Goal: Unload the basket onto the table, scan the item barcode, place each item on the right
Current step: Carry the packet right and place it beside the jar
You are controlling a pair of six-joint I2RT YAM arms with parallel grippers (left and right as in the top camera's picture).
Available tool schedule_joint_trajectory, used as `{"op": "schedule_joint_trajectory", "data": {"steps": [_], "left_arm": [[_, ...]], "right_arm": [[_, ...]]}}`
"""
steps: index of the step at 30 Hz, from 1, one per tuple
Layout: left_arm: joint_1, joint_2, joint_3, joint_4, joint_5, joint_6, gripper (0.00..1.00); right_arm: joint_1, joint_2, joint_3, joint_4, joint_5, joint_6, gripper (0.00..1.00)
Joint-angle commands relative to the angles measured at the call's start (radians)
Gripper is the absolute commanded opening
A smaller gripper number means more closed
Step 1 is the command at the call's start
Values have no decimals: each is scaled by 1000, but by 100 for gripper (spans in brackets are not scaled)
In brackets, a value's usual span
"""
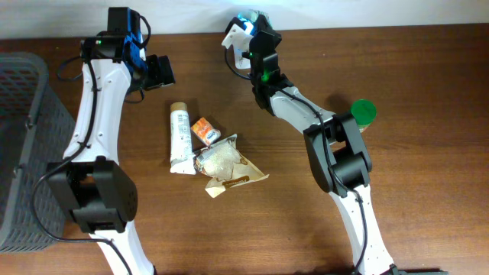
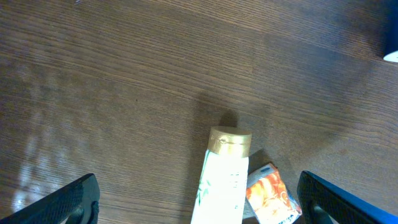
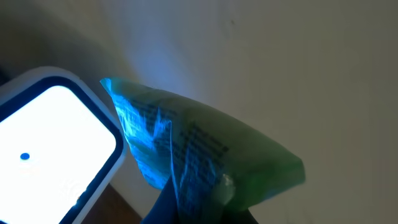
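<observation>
Right claw (image 1: 254,29) sits at the far edge of the desk (image 1: 412,84), a little right of centre. It is clamped together on a packet (image 3: 205,162).

Packet, from the right wrist view:
- A soft, crinkled pouch of glossy film, pale green.
- Lines of small dark print run across its face, too blurred to read. Whether a barcode is among them cannot be told.
- The left part is washed in blue light, and the right part reads green.
- Creases run down to the bottom edge, where the dark fingers (image 3: 163,208) pinch it.

Scanner (image 3: 56,134): white face, blue rim, rounded corner, and one small blue dot on the face. It is just left of the packet with a narrow gap between them. From overhead it shows as a white body with a cyan glow, just left of the right claw.

Left claw (image 1: 159,71): jaws wide apart and holding nothing, over the far-left part of the desk. Its fingers (image 2: 62,202) frame the left wrist view on either side.

Loose items at mid-desk:
- A white tube (image 1: 180,137), gold cap pointing far.
- An orange sachet (image 1: 204,131) just right of the tube, near its cap end.
- A clear bag (image 1: 219,156) with white contents, near side of the sachet.
- A brown-and-cream wrapper (image 1: 233,179), nearest of the group.

A grey basket (image 1: 23,137) stands at the left edge. A green cap (image 1: 363,111) sits to the right, beside the right arm.
</observation>
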Motion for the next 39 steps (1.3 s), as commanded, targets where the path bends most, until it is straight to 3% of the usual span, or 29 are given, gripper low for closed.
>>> {"op": "schedule_joint_trajectory", "data": {"steps": [1, 6, 9, 11, 14, 18, 25, 32, 33, 34, 36, 39], "left_arm": [[7, 2, -3, 1, -10, 5, 99], [7, 2, -3, 1, -10, 5, 99], [7, 2, -3, 1, -10, 5, 99], [7, 2, -3, 1, -10, 5, 99], [7, 2, -3, 1, -10, 5, 99], [7, 2, -3, 1, -10, 5, 99], [7, 2, -3, 1, -10, 5, 99], [7, 2, -3, 1, -10, 5, 99], [7, 2, -3, 1, -10, 5, 99], [7, 2, -3, 1, -10, 5, 99], [7, 2, -3, 1, -10, 5, 99], [7, 2, -3, 1, -10, 5, 99]], "right_arm": [[7, -110, 19, -59, 27, 69, 4], [3, -348, 19, -339, 27, 384, 4], [5, -531, 19, -696, -21, 740, 4], [-3, -631, 19, -1026, -37, 969, 4], [-18, -661, 19, -1396, -129, 1156, 4], [-73, -599, -55, -1715, -229, 1283, 4], [-246, -579, -319, -1681, -205, 1411, 4], [-415, -579, -356, -1651, -128, 1431, 4], [-430, -578, -356, -1647, -131, 1431, 9], [-438, -579, -356, -1646, -142, 1427, 25], [-441, -581, -335, -1657, -221, 1374, 43], [-425, -583, -190, -1749, -417, 1284, 56]]}}
